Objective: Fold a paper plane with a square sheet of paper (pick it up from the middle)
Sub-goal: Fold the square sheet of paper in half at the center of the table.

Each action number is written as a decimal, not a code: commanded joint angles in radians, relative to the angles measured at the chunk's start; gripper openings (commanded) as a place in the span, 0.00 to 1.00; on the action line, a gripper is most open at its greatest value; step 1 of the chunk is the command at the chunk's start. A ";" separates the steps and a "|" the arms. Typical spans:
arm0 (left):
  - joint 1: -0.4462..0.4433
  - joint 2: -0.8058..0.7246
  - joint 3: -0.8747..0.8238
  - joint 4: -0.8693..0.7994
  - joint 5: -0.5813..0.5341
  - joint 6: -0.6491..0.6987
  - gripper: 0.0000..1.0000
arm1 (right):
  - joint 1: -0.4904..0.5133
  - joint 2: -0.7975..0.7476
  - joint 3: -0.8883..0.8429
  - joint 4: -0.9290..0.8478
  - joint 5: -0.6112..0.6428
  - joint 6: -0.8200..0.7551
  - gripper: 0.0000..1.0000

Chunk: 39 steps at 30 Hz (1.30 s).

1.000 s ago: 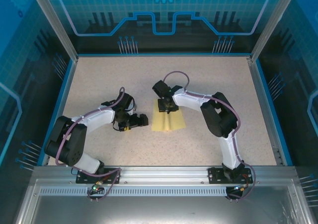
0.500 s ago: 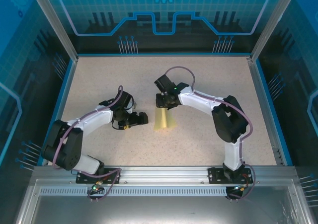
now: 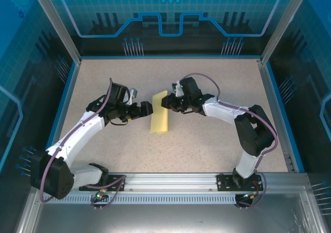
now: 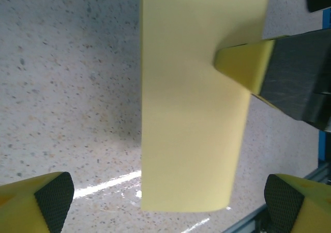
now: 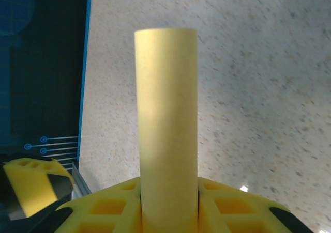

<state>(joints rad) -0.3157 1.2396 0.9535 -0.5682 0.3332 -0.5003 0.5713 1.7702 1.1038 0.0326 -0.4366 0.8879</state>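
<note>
Square sheet of paper (image 3: 159, 119): bent over into narrow strip, raised off speckled tabletop (image 3: 217, 150) near table centre. Right gripper (image 3: 166, 103): fingers (image 5: 108, 208) pressed together on strip, pinching it from right side; check right wrist view. Left gripper (image 3: 147, 109): jaws spread wide, just left of strip. In left wrist view you see strip ahead, between its pads (image 4: 51, 199), untouched.

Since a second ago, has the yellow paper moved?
Yes. The paper, pinched in the right end effector, has shifted left, toward the table's left blue rim, and no longer lies flat.
</note>
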 commanded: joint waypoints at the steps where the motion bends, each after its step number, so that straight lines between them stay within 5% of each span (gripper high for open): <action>1: 0.008 0.036 -0.025 0.069 0.102 -0.066 0.99 | -0.025 0.025 -0.057 0.109 -0.114 0.003 0.28; 17: -0.142 0.247 -0.110 0.407 0.160 -0.200 0.86 | -0.096 0.086 -0.148 -0.044 -0.135 -0.246 0.31; 39: -0.244 0.405 -0.104 0.453 0.035 -0.151 0.46 | -0.151 0.130 -0.169 -0.064 -0.162 -0.312 0.35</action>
<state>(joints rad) -0.5404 1.6192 0.8238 -0.1242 0.3798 -0.6746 0.4419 1.8931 0.9600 -0.0154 -0.5858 0.5823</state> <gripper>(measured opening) 0.467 0.346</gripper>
